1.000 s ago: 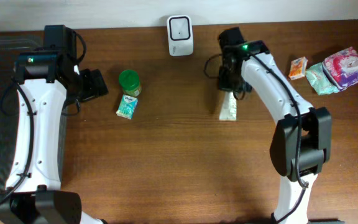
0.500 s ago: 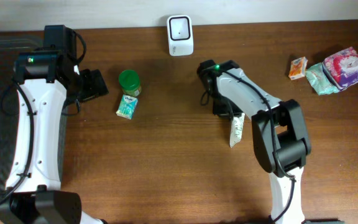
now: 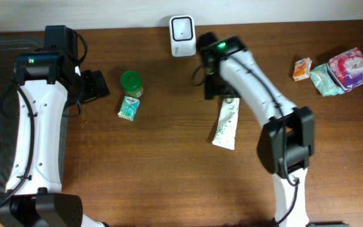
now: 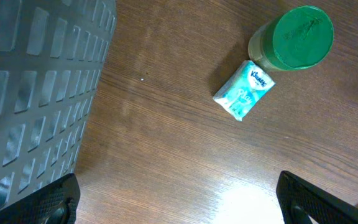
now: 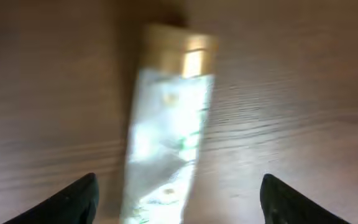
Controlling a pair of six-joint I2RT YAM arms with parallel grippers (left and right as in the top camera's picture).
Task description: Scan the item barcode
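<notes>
Left gripper (image 4: 179, 202): jaws spread wide.
Tissue pack (image 4: 243, 90), green-lidded jar (image 4: 294, 37): side by side, ahead of the left jaws.
Right gripper (image 5: 185, 199): jaws wide apart.
Tube (image 5: 166, 137): flat on the table between the right jaws, touching neither, gold cap end farthest from them.

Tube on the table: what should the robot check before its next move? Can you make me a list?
1. Right tool open: ok, its fingers stand wide apart.
2. Tube free of the tool: ok, it lies flat on the table, with a gap to each finger.
3. Barcode showing: cannot tell, the right wrist view is blurred.
4. Scanner ready: ok, it stands at the table's back edge, apart from the tube.
5. Left tool out of the way: ok, it is open and holds nothing, off to the side near the green-lidded jar and tissue pack.
</notes>
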